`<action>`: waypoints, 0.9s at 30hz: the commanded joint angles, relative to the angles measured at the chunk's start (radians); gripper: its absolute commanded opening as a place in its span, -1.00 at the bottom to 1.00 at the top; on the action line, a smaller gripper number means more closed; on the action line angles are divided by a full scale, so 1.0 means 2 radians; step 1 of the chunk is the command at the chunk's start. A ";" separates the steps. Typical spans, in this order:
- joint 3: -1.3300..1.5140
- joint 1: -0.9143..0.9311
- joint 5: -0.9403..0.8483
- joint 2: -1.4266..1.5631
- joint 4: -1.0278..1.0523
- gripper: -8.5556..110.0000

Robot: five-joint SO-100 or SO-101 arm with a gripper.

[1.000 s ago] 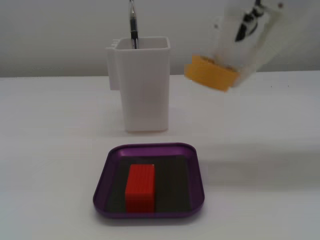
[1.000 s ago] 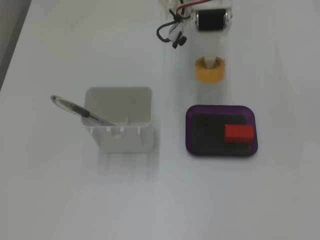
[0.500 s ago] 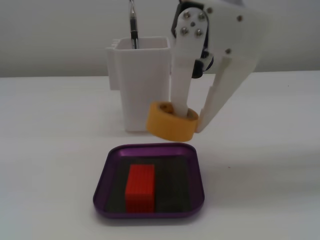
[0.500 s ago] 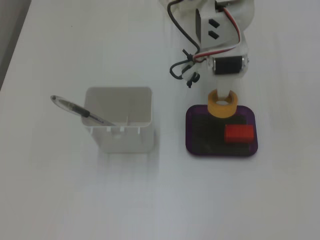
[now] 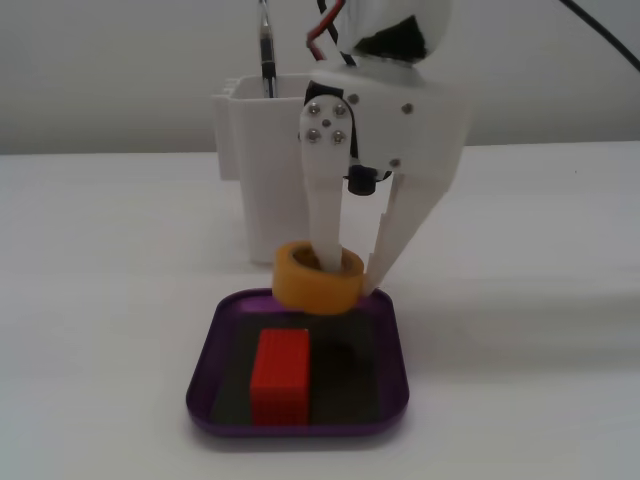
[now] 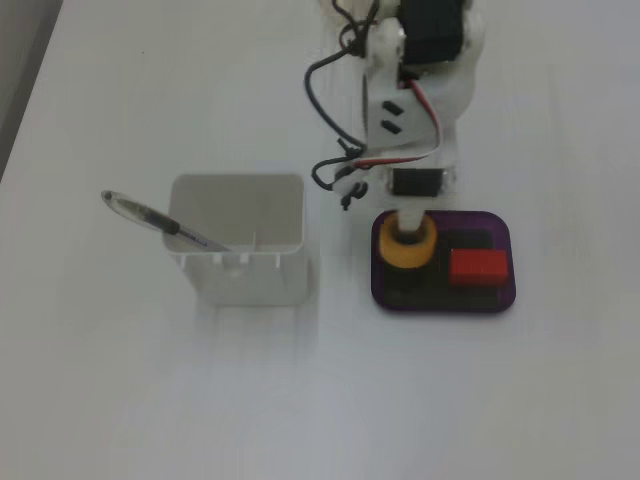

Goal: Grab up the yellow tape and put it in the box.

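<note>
One red block (image 5: 280, 377): lies in the box (image 5: 206, 375), nearest.
Yellow tape (image 5: 317, 277): now hanging over the box's far end, carried in from beyond.
Fingers (image 5: 323, 232): clamped on the ring's wall; release looks next.
White holder (image 5: 262, 180): behind.

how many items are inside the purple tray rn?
1 resting in it: the red block lies on the floor of the box. The yellow tape hangs above the tray's rear, gripped by the fingers, not set down. Nothing seems hidden.
</note>
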 commanded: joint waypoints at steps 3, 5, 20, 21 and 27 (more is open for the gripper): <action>-0.022 0.000 -0.002 0.006 -0.005 -0.87; -0.022 -0.005 -0.002 0.006 -0.005 -0.87; -0.016 -0.005 -0.002 0.005 -0.006 -0.86; -0.016 -0.005 -0.002 0.005 -0.006 -0.86; -0.016 -0.004 -0.002 0.005 -0.002 -0.80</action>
